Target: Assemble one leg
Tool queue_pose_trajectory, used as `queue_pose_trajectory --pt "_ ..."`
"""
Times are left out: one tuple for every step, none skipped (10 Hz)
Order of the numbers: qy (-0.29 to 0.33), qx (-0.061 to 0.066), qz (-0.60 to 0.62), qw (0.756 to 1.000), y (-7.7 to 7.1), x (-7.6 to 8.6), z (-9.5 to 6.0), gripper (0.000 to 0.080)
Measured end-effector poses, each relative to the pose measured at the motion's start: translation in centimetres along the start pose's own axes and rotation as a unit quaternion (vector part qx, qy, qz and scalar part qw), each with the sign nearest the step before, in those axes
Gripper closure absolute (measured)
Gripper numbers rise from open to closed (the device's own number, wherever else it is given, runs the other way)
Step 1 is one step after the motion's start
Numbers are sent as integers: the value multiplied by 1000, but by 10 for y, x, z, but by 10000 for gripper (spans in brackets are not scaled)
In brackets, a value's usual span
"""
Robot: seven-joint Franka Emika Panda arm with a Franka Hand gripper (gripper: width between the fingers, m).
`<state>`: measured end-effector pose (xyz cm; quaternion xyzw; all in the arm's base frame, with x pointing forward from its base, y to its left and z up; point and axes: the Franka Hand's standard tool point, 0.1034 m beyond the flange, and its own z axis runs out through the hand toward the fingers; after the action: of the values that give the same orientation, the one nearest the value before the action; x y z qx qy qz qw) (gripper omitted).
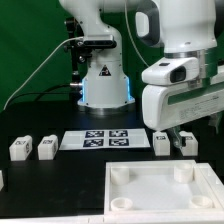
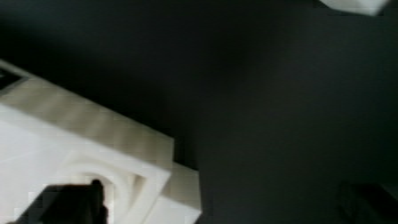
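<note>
Several white legs with tags lie on the black table. Two are at the exterior view's left (image 1: pixel 18 148) (image 1: pixel 47 148). Two more stand at its right, one leg (image 1: pixel 161 143) beside the marker board and one leg (image 1: pixel 186 143) under the arm. My gripper (image 1: pixel 178 132) hangs just above those right two, near the far edge of the large white panel (image 1: pixel 160 205). In the wrist view the gripper (image 2: pixel 214 210) is open and empty: one dark finger (image 2: pixel 68 205) shows over the panel's corner (image 2: pixel 71 140), the other is faint against the dark table.
The marker board (image 1: pixel 105 140) lies in the middle of the table, in front of the robot's base (image 1: pixel 105 85). Another white part (image 1: pixel 2 180) peeks in at the exterior view's left edge. A white piece (image 2: pixel 361 5) shows at the wrist view's edge.
</note>
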<state>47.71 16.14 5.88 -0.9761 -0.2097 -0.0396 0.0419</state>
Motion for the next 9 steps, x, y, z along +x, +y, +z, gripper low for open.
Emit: queue_pose_trajectory --pt "0 4 56 998 0 0 0 150" --pt "0 6 96 995 -1 -1 1 150" --pt "0 7 129 992 -1 0 1 150" --pt "-11 11 173 985 -4 -4 2 150" --pt "-61 16 190 980 -11 -19 6 150" --pt "-73 17 215 974 -18 -23 8 150" --pt "-101 18 228 968 -28 -33 11 150" --pt "-185 23 230 955 -30 -45 10 150" --pt "-229 30 234 945 -30 -42 11 150"
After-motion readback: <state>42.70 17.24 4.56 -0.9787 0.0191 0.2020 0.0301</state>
